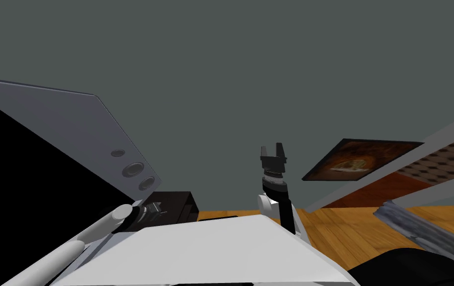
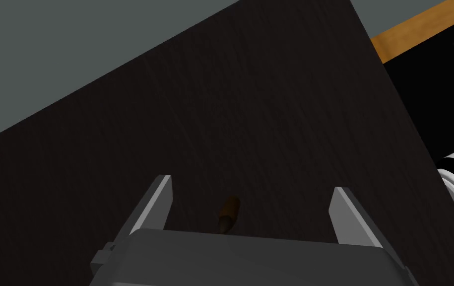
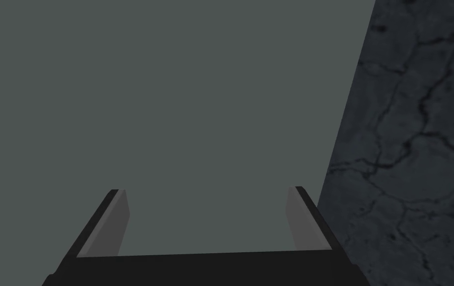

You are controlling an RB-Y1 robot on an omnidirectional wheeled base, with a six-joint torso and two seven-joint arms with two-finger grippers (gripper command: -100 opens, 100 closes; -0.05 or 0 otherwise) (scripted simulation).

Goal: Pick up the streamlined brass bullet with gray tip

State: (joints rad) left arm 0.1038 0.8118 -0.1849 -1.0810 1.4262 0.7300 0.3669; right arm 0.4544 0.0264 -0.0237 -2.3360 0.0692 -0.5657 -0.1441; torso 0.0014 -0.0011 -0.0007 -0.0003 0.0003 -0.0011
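Left wrist view, item 1: bullet, brass-brown, small. It lies flat on the dark table, well in from the table's edges.

Item 2: left gripper, empty, with its fingers spread wide at about a third of the frame apart. The bullet sits between the two fingers, close to the gripper body and somewhat nearer one finger than the other, touching neither.
- Axis: the bullet's long axis runs roughly along the fingers' own direction, slightly slanted, so the flat finger faces meet its long sides.
- Ends: the end nearer the gripper body looks darker. Whether that is the grey tip cannot be told.
- Judgement: this arm is the nearer one by far. The coming move calls for a short descent and a small sideways centring before the fingers close.

Item 3: obstructions. No other object lies on the table near the bullet.

Head view, item 4: right gripper, raised upright in front of the chest, well apart from the table. Its fingers are parted and it holds nothing.

Item 5: surroundings.
- Grey panel with round knobs, above the left arm.
- Framed picture on the wall.
- Wood floor beyond the table.
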